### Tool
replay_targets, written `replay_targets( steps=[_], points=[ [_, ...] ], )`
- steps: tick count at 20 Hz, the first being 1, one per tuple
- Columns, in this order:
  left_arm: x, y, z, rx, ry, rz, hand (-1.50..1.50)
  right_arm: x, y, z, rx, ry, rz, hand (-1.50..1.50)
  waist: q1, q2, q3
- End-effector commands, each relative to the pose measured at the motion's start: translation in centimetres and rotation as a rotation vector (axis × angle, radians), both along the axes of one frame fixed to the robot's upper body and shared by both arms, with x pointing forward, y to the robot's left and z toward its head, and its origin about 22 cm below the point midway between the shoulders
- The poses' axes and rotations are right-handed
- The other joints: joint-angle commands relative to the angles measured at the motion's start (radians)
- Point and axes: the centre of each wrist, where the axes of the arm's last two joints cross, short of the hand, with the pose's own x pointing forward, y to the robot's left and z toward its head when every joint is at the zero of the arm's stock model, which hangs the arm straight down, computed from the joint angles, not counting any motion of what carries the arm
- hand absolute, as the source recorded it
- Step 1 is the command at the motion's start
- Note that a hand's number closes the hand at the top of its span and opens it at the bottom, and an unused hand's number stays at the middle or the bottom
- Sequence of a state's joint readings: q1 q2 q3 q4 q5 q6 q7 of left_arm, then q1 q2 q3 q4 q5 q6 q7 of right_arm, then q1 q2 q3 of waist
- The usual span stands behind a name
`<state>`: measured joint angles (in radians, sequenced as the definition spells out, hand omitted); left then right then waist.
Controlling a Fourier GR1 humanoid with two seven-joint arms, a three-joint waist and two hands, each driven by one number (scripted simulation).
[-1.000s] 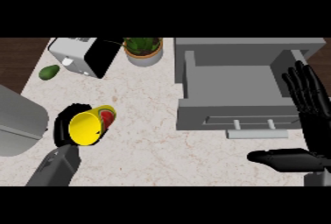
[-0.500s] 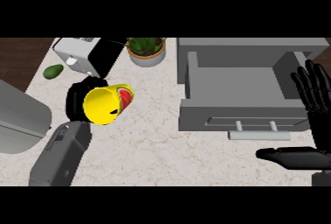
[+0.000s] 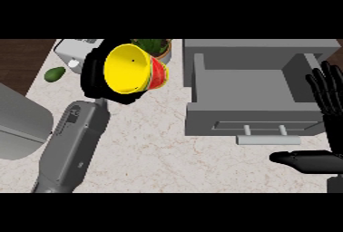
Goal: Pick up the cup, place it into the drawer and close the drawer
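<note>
right now, nearest the robot, the right hand (image 3: pixel 315 159) sits at the counter's lower right with its fingers (image 3: pixel 328 88) straight and spread wide, holding nothing; the thumb lies just below the drawer handle (image 3: pixel 266 139). it looks parked there, ready for the closing push later, though that is only my guess.

on the other side, the grey left forearm (image 3: pixel 70 147) runs up across the marble counter (image 3: pixel 161 154) to the left hand (image 3: pixel 94 74), whose dark fingers are curled round the cup (image 3: pixel 130 68). the cup is yellow inside with a red and green outer wall, and it is lifted and tipped so its mouth faces up toward the viewer. it hangs above the counter, to the left of the drawer (image 3: pixel 258 93) and not yet over it. i judge the carry is partway done: the cup needs to travel right and then go down into the open grey box.

the drawer stands pulled out, its inside bare as far as i can see, so the cup has room.

farther back, a potted plant (image 3: pixel 155 46) sits partly hidden behind the cup, a white toaster-like appliance (image 3: pixel 72 54) stands at the far left, and a green avocado (image 3: pixel 55 74) lies beside it. a large grey object (image 3: pixel 20 120) fills the left edge; i cannot tell what it is.
</note>
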<state>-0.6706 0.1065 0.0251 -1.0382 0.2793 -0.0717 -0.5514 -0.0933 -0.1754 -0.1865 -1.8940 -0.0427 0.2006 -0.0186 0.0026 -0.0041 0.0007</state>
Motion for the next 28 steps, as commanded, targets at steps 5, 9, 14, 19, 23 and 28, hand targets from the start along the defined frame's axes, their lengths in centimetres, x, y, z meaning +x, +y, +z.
replay_targets(
  steps=[5, 9, 14, 19, 23, 28],
  points=[
    [1.2, -8.8, 7.0, 0.098, 0.01, -0.027, 1.5, -0.3, -0.4, -0.7, -0.006, -0.015, 0.006, -1.5, -0.014, 0.005, 0.0],
    [1.9, -11.1, 10.2, 0.13, 0.029, 0.006, 1.5, -0.1, -0.2, -0.3, -0.016, -0.022, -0.002, -1.5, -0.014, 0.005, 0.0],
    [3.2, -13.6, 9.5, 0.142, 0.123, -0.009, 1.5, -1.5, -0.1, 0.3, 0.001, -0.023, 0.027, -1.5, -0.042, 0.008, 0.0],
    [3.9, -15.4, 11.1, 0.157, 0.168, -0.002, 1.5, -1.2, 0.3, 0.2, -0.025, -0.016, 0.045, -1.5, -0.044, 0.009, 0.0],
    [4.0, -15.6, 8.8, 0.186, 0.189, 0.015, 1.5, -0.7, -0.3, -0.5, -0.006, -0.022, 0.043, -1.5, -0.045, 0.011, 0.0],
    [3.7, -16.6, 7.9, 0.231, 0.226, 0.021, 1.5, 0.8, 1.1, 0.8, -0.003, -0.031, 0.044, -1.5, -0.056, 0.014, 0.0]
  ],
)
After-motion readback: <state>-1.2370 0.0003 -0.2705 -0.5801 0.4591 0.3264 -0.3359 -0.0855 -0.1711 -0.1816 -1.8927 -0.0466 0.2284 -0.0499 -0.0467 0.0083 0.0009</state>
